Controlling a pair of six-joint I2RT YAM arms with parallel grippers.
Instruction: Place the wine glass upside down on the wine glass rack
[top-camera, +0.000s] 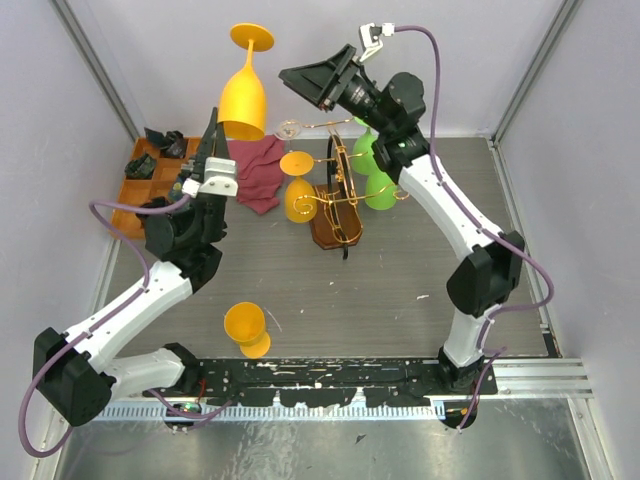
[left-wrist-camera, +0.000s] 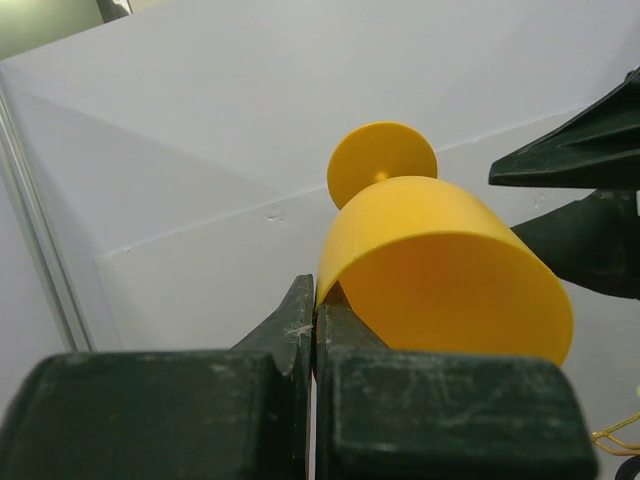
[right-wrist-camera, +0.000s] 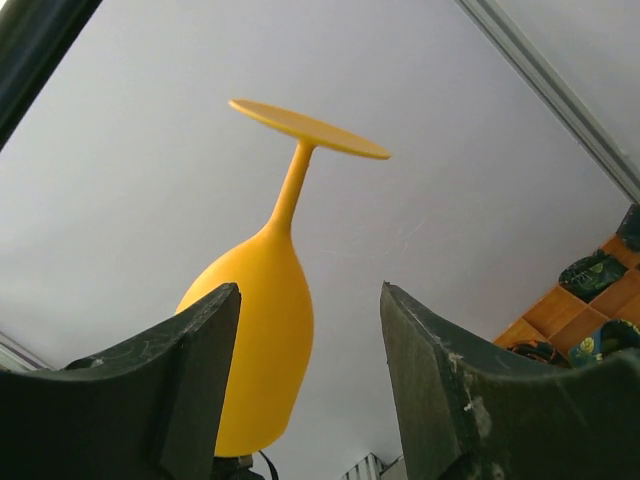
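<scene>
1. table (top-camera: 400, 300): grey, scuffed top; carries all that follows.
2. left gripper (top-camera: 213, 135): fingers pressed together on the rim of the wine glass, one inside the bowl and one outside (the wrist view shows the thin wall pinched between them).
3. right gripper (top-camera: 305, 85): raised, spread wide, holding nothing; its wrist view frames the glass's stem and bowl between its fingers, not touching either.
4. wine glass rack (top-camera: 336, 218): gold wire scrolls on a dark wooden base, mid-table, to the right of and below the held glass.
5. orange tray (top-camera: 135, 185): far left, dark small items on it.
6. red cloth (top-camera: 258, 172): crumpled, between tray and rack.
7. wine glass (top-camera: 243, 100): yellow, held aloft, already inverted with foot uppermost, not yet at the rack.
8. other glasses: a yellow one (top-camera: 298, 195) and two green (top-camera: 378, 185) at the rack; a yellow one (top-camera: 246, 328) on the near table.

handling note, as a judgement: a handover looks likely. a rim pinch is a weak hold, so keep the glass foot-up and steady, close the right fingers on the stem just under the foot, and release the left only once that grip is firm. then approach a free wire arm, clear of the glasses already there.
</scene>
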